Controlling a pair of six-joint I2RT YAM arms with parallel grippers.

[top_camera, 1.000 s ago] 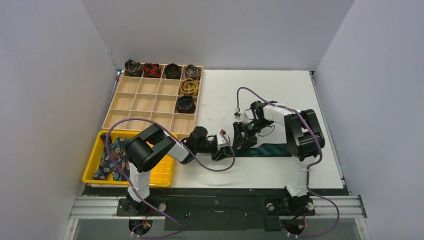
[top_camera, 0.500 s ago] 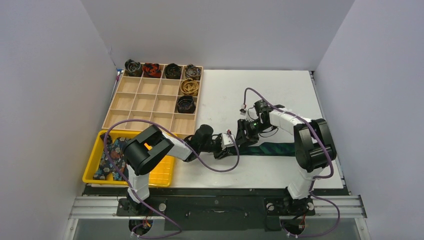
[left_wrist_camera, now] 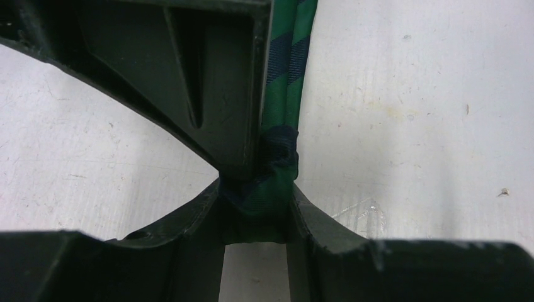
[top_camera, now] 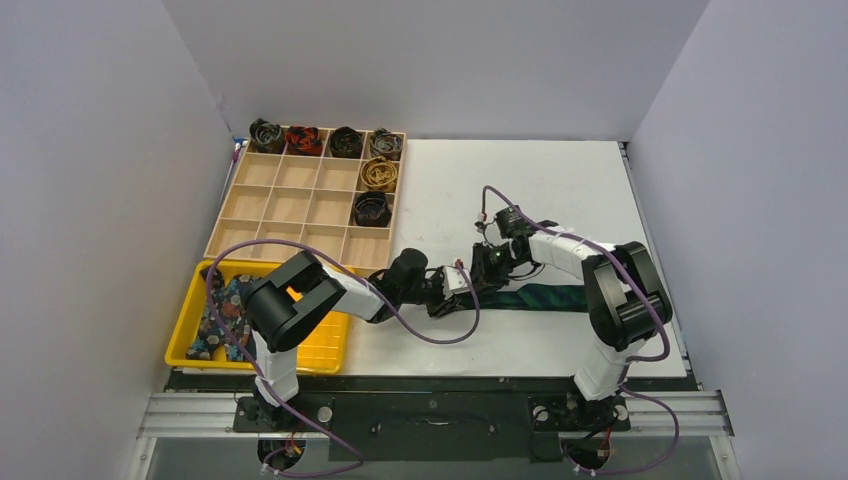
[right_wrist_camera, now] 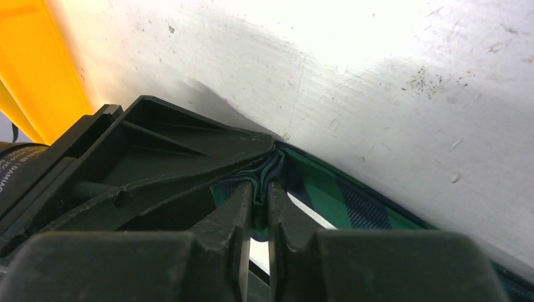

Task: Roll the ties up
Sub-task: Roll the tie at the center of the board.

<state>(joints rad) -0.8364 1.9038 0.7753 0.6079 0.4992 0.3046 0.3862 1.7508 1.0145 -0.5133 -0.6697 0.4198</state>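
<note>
A green-navy plaid tie (top_camera: 540, 296) lies flat across the near middle of the table, running right from the two grippers. My left gripper (top_camera: 462, 290) is shut on the bunched end of the tie (left_wrist_camera: 286, 82), with the fabric wedged between its fingertips (left_wrist_camera: 257, 201). My right gripper (top_camera: 487, 268) meets it from the far side and is shut on a thin fold of the same tie (right_wrist_camera: 340, 195), pinched between its fingertips (right_wrist_camera: 259, 189). The two grippers touch each other at the tie's end. Several rolled ties (top_camera: 305, 140) sit as coils in the wooden tray.
A wooden compartment tray (top_camera: 300, 205) stands at the back left. A yellow bin (top_camera: 325, 350) at the near left holds loose floral ties (top_camera: 225, 310). Purple cables loop from both arms over the table. White walls close in three sides.
My right gripper has gone from open to shut on the tie's fold and shifted left against the left gripper. The left gripper has kept its hold.
</note>
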